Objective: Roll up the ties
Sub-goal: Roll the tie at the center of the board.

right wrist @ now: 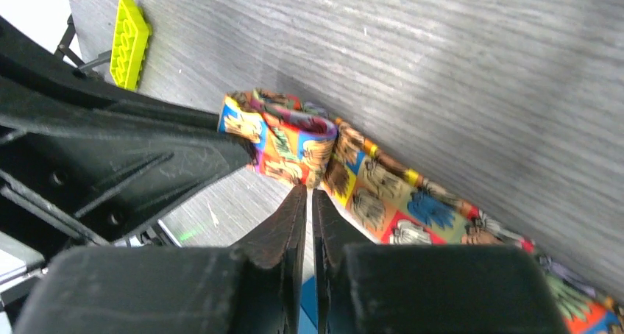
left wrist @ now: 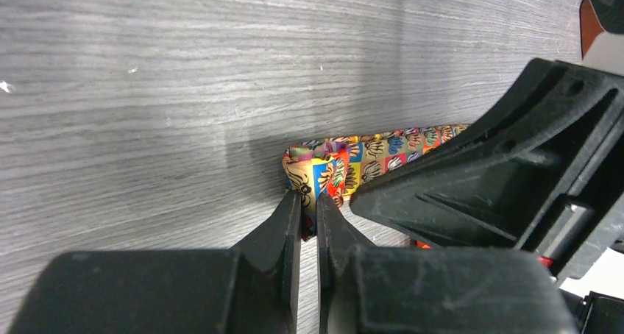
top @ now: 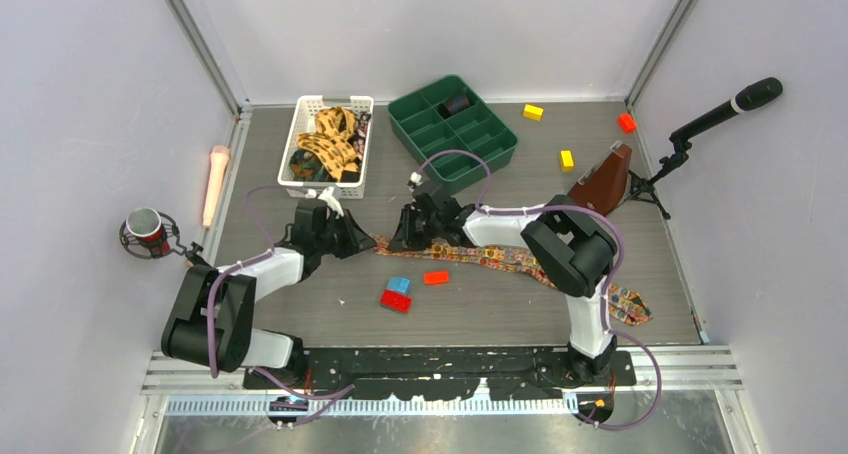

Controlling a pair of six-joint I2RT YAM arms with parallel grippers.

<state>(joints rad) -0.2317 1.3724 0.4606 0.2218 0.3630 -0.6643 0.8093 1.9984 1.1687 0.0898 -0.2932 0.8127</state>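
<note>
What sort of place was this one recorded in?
Likely a lab recording cell, not a home: plain white walls in aluminium framing, a black stand-mounted microphone and a red-bodied microphone flanking the grey wood-grain table.

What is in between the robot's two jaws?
The rolled-up end of the colourful tie. The top view shows it lying between the left and right jaws, and each wrist view shows it right at the tips of that arm's jaws.

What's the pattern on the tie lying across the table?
The tie shows bright orange, red, blue squares with dark motifs; right wrist view.
</note>
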